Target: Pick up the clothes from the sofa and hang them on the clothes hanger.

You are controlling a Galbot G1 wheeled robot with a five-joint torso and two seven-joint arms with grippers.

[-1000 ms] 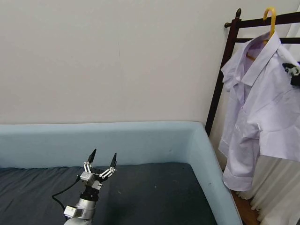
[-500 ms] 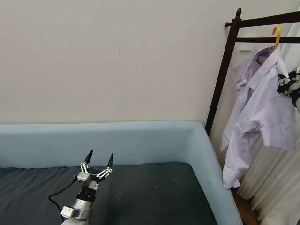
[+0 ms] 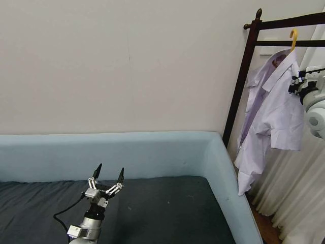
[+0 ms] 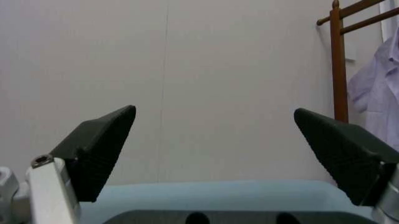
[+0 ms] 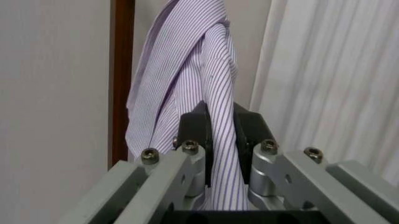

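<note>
While yellow hanger [image 3: 293, 38] meets rack rail [image 3: 264, 44], shirt [image 3: 266, 117]: fabric clamped in right gripper [image 3: 295, 84], apparently to steady it. Left gripper [image 3: 108, 175]: jaws apart, idle over sofa [image 3: 152, 152].

Home room, blue sofa [image 3: 127, 152], wooden clothes rack [image 3: 237, 91], white curtains [image 3: 299, 193]

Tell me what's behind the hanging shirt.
The shirt, pinched by the right gripper, hides the yellow hanger except its hook. Behind: rack post, curtain, wall. Left gripper hovers open over the sofa.
</note>
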